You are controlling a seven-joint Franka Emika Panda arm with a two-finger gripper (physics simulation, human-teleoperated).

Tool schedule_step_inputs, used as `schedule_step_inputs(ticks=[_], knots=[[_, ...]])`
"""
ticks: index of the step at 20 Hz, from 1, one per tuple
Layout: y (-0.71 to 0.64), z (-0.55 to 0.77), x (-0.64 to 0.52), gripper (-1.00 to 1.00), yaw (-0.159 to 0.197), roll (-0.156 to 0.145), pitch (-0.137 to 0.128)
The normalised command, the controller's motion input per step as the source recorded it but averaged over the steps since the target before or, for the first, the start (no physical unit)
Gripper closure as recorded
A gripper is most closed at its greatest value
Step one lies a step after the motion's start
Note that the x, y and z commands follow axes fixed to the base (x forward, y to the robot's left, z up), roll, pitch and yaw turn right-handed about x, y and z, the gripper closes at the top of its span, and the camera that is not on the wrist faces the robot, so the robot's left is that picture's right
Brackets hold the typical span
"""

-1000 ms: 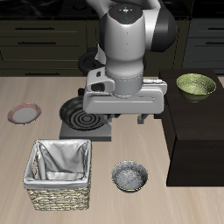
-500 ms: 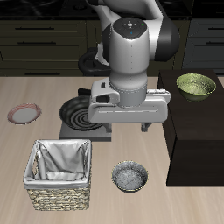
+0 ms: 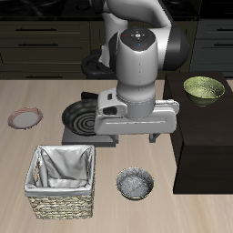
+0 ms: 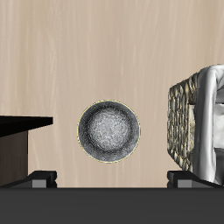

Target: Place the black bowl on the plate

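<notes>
The black bowl (image 3: 136,183) stands upright on the wooden table near its front edge, its grey mottled inside showing. In the wrist view the black bowl (image 4: 108,131) lies ahead of the gripper (image 4: 112,179), whose fingertips (image 4: 39,178) stand wide apart with nothing between them. In the exterior view the gripper (image 3: 133,133) hangs open, well above the table and a little farther back than the bowl. The plate (image 3: 25,117), red-rimmed with a pale centre, lies far off near the table's side edge, beyond the basket.
A cloth-lined wicker basket (image 3: 62,180) stands close beside the bowl; the basket (image 4: 199,118) also shows in the wrist view. A black ridged frying pan (image 3: 86,117) sits behind the basket. An olive-green bowl (image 3: 204,89) rests on a dark cabinet (image 3: 205,136) beside the black bowl.
The arm has shifted toward the table's front edge and slightly lower, bringing the hand closer over the black bowl. Nothing on the table has moved.
</notes>
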Motion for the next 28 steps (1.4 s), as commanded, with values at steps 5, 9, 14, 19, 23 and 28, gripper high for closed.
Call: schedule_step_inputs(ticks=[5,9,14,19,23,28], knots=[[0.1,-0.16,-0.01,-1.0,0.019,0.021,0.013],[0.0,-0.19,0.09,-1.0,0.007,0.002,0.019],[0.09,-0.28,0.04,-1.0,0.006,0.006,0.041],[0.0,-0.13,0.03,-1.0,-0.006,-0.009,0.015],[-0.06,-0.12,0.04,-1.0,0.0,-0.014,0.012],[-0.15,-0.16,0.09,-1.0,0.002,-0.028,0.016]])
